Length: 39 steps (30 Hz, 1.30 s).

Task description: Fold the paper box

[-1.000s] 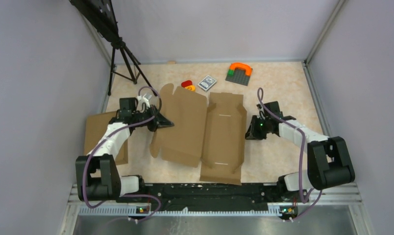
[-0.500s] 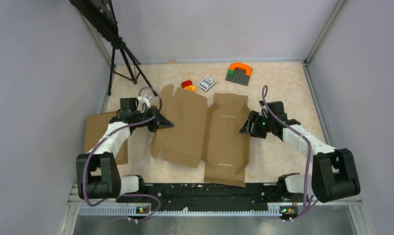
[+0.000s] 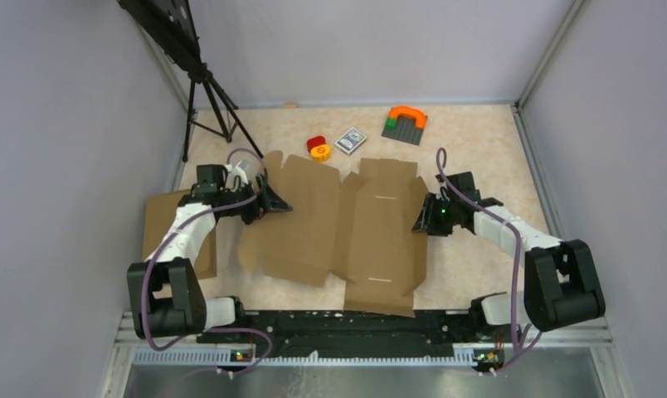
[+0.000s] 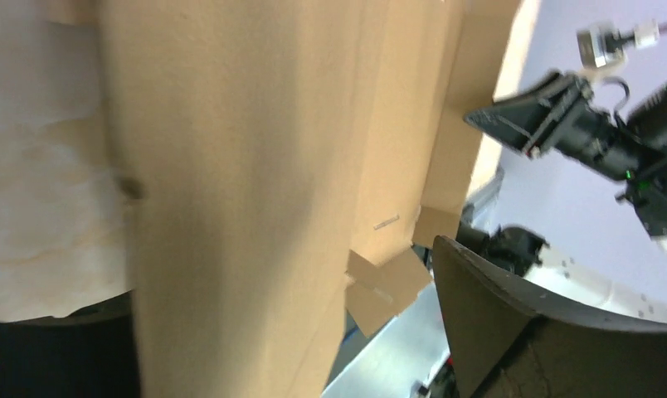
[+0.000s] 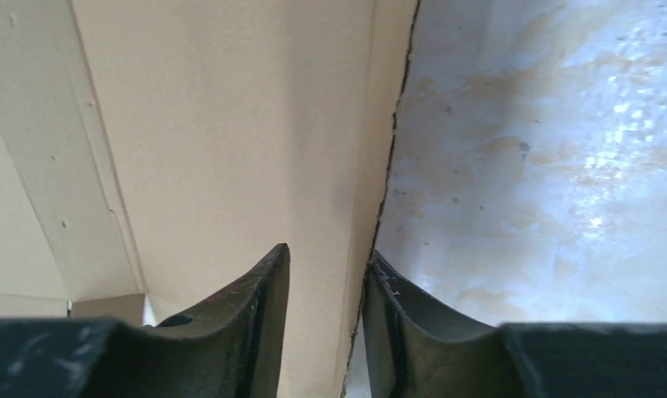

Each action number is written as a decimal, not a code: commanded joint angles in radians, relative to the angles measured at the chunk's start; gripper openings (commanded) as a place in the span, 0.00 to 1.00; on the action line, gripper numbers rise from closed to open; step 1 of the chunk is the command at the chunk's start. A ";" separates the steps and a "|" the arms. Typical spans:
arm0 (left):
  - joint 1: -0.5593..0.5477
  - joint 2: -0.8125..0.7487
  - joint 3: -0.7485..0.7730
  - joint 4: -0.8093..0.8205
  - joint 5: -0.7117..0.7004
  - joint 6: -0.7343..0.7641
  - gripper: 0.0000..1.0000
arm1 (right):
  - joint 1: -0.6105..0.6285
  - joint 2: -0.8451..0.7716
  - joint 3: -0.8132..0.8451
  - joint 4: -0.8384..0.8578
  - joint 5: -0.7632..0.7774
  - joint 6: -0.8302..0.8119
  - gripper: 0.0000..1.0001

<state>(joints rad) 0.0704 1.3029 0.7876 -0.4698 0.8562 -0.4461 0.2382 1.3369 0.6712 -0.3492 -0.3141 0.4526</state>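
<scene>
The paper box lies open on the table between both arms, its left panel raised. The left end effector is wide open at its left edge. The right end effector is narrow over its right edge and holds nothing.

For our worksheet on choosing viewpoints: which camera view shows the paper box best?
The top external view: the whole paper box lies unfolded, flaps visible. The left wrist view shows a blurred close-up panel and only part of the rest; the right wrist view shows just one panel and its edge.
</scene>
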 commanded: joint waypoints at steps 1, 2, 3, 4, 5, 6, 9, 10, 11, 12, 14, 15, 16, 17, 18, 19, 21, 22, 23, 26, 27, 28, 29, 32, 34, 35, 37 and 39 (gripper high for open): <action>0.076 -0.031 0.097 -0.160 -0.149 0.141 0.88 | 0.015 0.003 0.073 -0.062 0.104 -0.041 0.32; 0.080 -0.039 0.100 -0.167 -0.159 0.149 0.89 | 0.014 0.001 0.079 -0.068 0.114 -0.046 0.30; 0.081 -0.044 0.101 -0.168 -0.162 0.152 0.90 | 0.015 0.001 0.085 -0.076 0.122 -0.050 0.28; 0.081 -0.044 0.100 -0.168 -0.163 0.153 0.90 | 0.015 0.002 0.092 -0.080 0.128 -0.054 0.26; 0.083 -0.041 0.099 -0.172 -0.167 0.155 0.90 | 0.016 0.002 0.098 -0.086 0.132 -0.058 0.23; 0.086 -0.037 0.101 -0.178 -0.177 0.160 0.89 | 0.016 0.004 0.105 -0.090 0.133 -0.060 0.21; 0.104 -0.037 0.101 -0.195 -0.198 0.181 0.88 | 0.016 0.012 0.115 -0.098 0.126 -0.069 0.15; 0.113 -0.040 0.101 -0.200 -0.199 0.188 0.88 | 0.015 0.013 0.117 -0.098 0.123 -0.070 0.15; 0.122 -0.042 0.101 -0.206 -0.199 0.193 0.88 | 0.017 0.014 0.117 -0.097 0.121 -0.071 0.15; 0.127 -0.046 0.101 -0.209 -0.198 0.196 0.88 | 0.019 0.016 0.118 -0.097 0.118 -0.072 0.16; 0.131 -0.058 0.099 -0.206 -0.191 0.196 0.88 | 0.021 0.026 0.121 -0.098 0.110 -0.074 0.25; 0.131 -0.062 0.096 -0.200 -0.175 0.194 0.88 | 0.025 0.031 0.123 -0.099 0.108 -0.075 0.31; 0.131 -0.064 0.090 -0.191 -0.154 0.190 0.86 | 0.030 0.034 0.125 -0.100 0.115 -0.075 0.36; 0.131 -0.064 0.088 -0.187 -0.137 0.187 0.85 | 0.031 0.034 0.124 -0.103 0.125 -0.073 0.43; 0.131 -0.061 0.084 -0.184 -0.126 0.184 0.84 | 0.031 0.033 0.123 -0.103 0.138 -0.071 0.51; 0.131 -0.059 0.084 -0.183 -0.117 0.183 0.83 | 0.030 0.029 0.120 -0.103 0.142 -0.070 0.54; 0.131 -0.064 0.080 -0.183 -0.115 0.182 0.82 | 0.031 0.020 0.109 -0.086 0.122 -0.067 0.59; 0.131 -0.067 0.079 -0.184 -0.116 0.182 0.81 | 0.031 0.018 0.102 -0.078 0.105 -0.064 0.59; 0.131 -0.071 0.080 -0.186 -0.120 0.180 0.81 | 0.031 0.018 0.097 -0.070 0.091 -0.064 0.58; 0.131 -0.092 0.076 -0.187 -0.130 0.167 0.80 | 0.032 0.016 0.084 -0.043 0.048 -0.052 0.51; 0.131 -0.100 0.074 -0.187 -0.133 0.164 0.80 | 0.035 0.016 0.082 -0.036 0.039 -0.045 0.48; 0.132 -0.106 0.071 -0.186 -0.133 0.161 0.80 | 0.041 0.017 0.082 -0.029 0.029 -0.041 0.46; 0.131 -0.110 0.068 -0.183 -0.131 0.158 0.79 | 0.050 0.021 0.083 -0.023 0.024 -0.037 0.45; 0.130 -0.111 0.056 -0.168 -0.095 0.148 0.72 | 0.081 0.049 0.089 -0.010 0.007 -0.017 0.43; 0.131 -0.112 0.049 -0.159 -0.069 0.142 0.66 | 0.094 0.057 0.087 0.000 0.016 -0.003 0.38; 0.131 -0.115 0.047 -0.158 -0.060 0.141 0.61 | 0.097 0.055 0.087 0.007 0.021 0.002 0.33; 0.131 -0.120 0.047 -0.159 -0.049 0.143 0.47 | 0.105 0.052 0.093 0.003 0.040 0.005 0.24; 0.131 -0.127 0.047 -0.164 -0.044 0.146 0.38 | 0.117 0.059 0.107 -0.014 0.066 0.000 0.16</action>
<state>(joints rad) 0.1967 1.2106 0.8436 -0.6579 0.7586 -0.3069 0.3317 1.3891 0.7479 -0.3859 -0.2779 0.4397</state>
